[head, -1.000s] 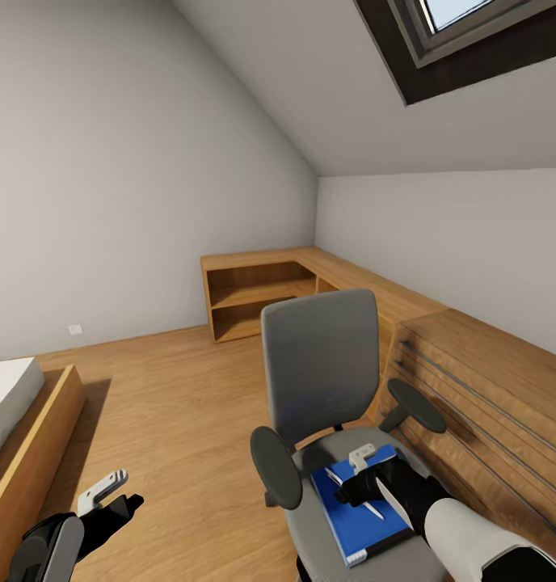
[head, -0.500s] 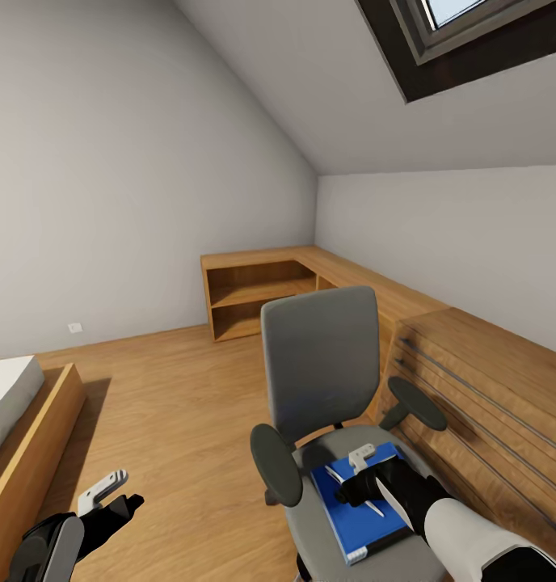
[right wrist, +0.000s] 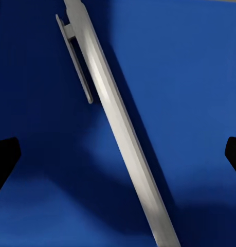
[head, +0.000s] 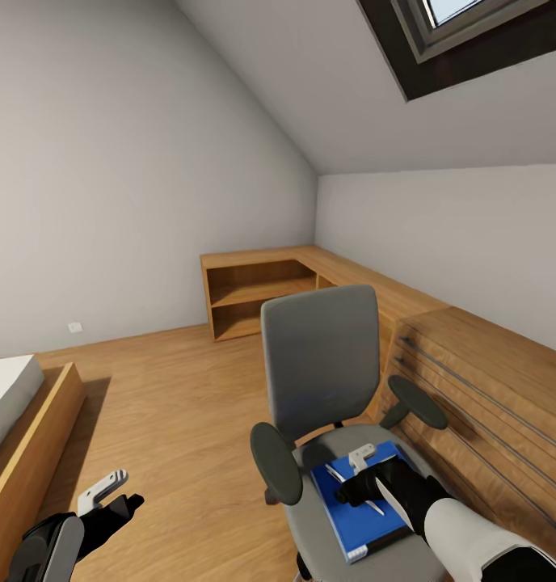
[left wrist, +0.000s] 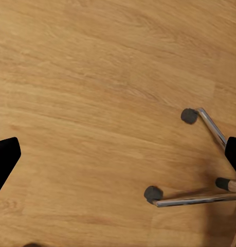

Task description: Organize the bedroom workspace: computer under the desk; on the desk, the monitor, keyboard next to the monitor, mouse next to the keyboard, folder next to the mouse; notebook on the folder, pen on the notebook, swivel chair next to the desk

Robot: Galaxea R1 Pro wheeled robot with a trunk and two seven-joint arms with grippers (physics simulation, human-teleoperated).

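Sloped grey walls (head: 149, 162), wood floor (head: 173, 404), skylight (head: 472, 32)

white pen (right wrist: 120, 139) with side clip lying diagonally on bright-blue folder (right wrist: 189, 82), pen casting soft shadow on cover, two dark fingertips (right wrist: 4, 159) at opposite frame edges, spread wide either side of pen, not touching it

Even, soft skylight (head: 464, 16) daylight, faint shadows on the floor (head: 173, 396), slightly blurred close wrist renders.
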